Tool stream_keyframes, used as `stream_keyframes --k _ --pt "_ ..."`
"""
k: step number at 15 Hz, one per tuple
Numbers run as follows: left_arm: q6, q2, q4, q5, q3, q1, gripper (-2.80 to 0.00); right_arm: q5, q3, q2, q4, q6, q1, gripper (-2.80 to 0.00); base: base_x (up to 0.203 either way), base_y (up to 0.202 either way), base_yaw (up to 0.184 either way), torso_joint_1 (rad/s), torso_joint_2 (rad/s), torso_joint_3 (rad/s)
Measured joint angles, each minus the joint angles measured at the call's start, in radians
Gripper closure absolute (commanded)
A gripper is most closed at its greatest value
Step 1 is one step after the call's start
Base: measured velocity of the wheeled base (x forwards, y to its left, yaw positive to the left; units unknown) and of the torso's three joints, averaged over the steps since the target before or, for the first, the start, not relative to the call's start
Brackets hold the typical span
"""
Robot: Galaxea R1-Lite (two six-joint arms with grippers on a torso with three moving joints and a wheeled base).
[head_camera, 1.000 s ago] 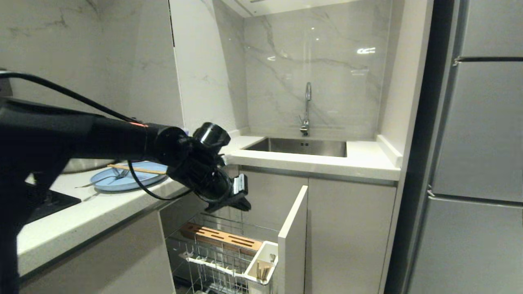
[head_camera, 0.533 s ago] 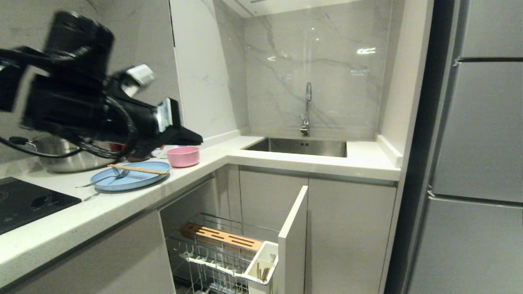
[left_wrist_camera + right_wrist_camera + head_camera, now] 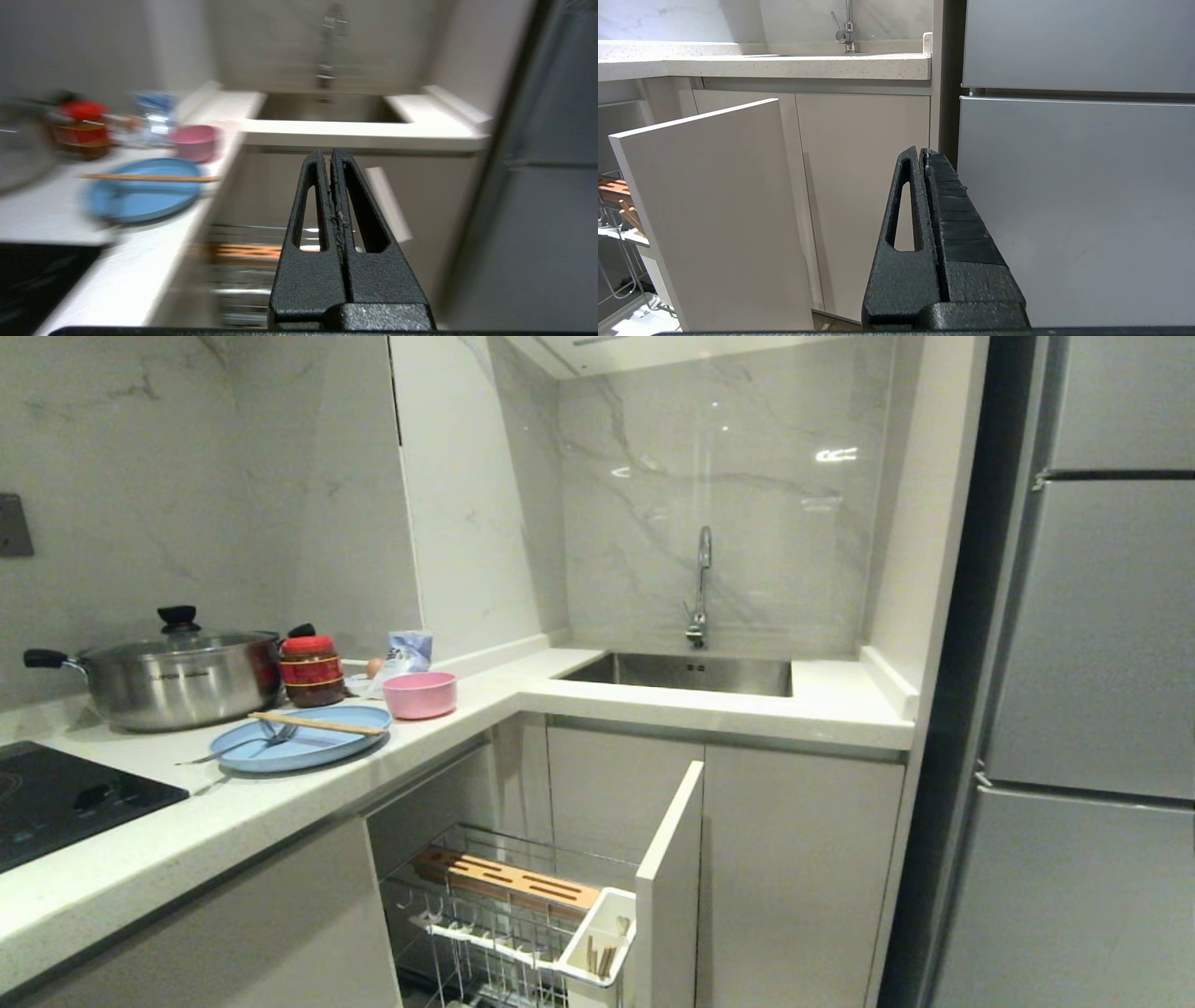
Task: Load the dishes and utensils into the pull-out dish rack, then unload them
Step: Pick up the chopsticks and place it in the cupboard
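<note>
On the left counter lies the light-blue plate with the wooden chopsticks across it and the silver fork resting on it. The pink bowl stands just behind the plate. Below the counter the pull-out dish rack stands pulled out, with its wooden bar, white utensil cup and grey front panel. My left gripper is shut and empty, held in the air facing the counter corner. My right gripper is shut and empty, low beside the cabinets. Neither arm shows in the head view.
A lidded steel pot, a red-lidded jar and a small packet stand behind the dishes. A black cooktop lies at the near left. The steel sink with its tap is in the corner. A grey fridge fills the right.
My left arm swung up from over the open rack, passed across the counter and has left the head view. The dishes, utensils and rack have not moved.
</note>
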Motion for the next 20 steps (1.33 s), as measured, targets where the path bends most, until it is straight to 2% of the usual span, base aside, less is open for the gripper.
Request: stream_keyframes --k 3,6,8,10,13,14,15,18,20 --pt "0.131 -0.301 -0.054 0.089 0.317 0.052 0.00 0.000 0.000 0.000 0.000 0.000 0.000 0.00 0.000 0.000 0.000 0.000 0.00 0.000" --pt "0.184 -0.565 -0.118 0.195 0.600 0.072 0.00 0.000 0.000 0.000 0.000 0.000 0.000 0.00 0.000 0.000 0.000 0.000 0.00 0.000" --pt "0.192 -0.702 -0.166 0.218 0.771 0.074 0.00 0.000 0.000 0.000 0.000 0.000 0.000 0.00 0.000 0.000 0.000 0.000 0.00 0.000" --pt "0.191 -0.775 -0.290 0.224 0.942 0.073 0.00 0.000 0.000 0.000 0.000 0.000 0.000 0.00 0.000 0.000 0.000 0.000 0.00 0.000" --pt "0.197 -0.822 -0.549 0.224 1.193 0.072 0.00 0.000 0.000 0.000 0.000 0.000 0.000 0.00 0.000 0.000 0.000 0.000 0.00 0.000" --pt "0.188 -0.829 -0.612 0.218 1.246 0.072 0.00 0.000 0.000 0.000 0.000 0.000 0.000 0.00 0.000 0.000 0.000 0.000 0.00 0.000" --pt "0.157 -0.833 -0.623 0.194 1.271 0.072 0.00 0.000 0.000 0.000 0.000 0.000 0.000 0.00 0.000 0.000 0.000 0.000 0.00 0.000" --pt "0.107 -0.837 -0.510 0.152 1.291 0.072 0.00 0.000 0.000 0.000 0.000 0.000 0.000 0.00 0.000 0.000 0.000 0.000 0.00 0.000" --pt "0.084 -0.839 -0.513 0.161 1.294 0.072 0.00 0.000 0.000 0.000 0.000 0.000 0.000 0.00 0.000 0.000 0.000 0.000 0.00 0.000"
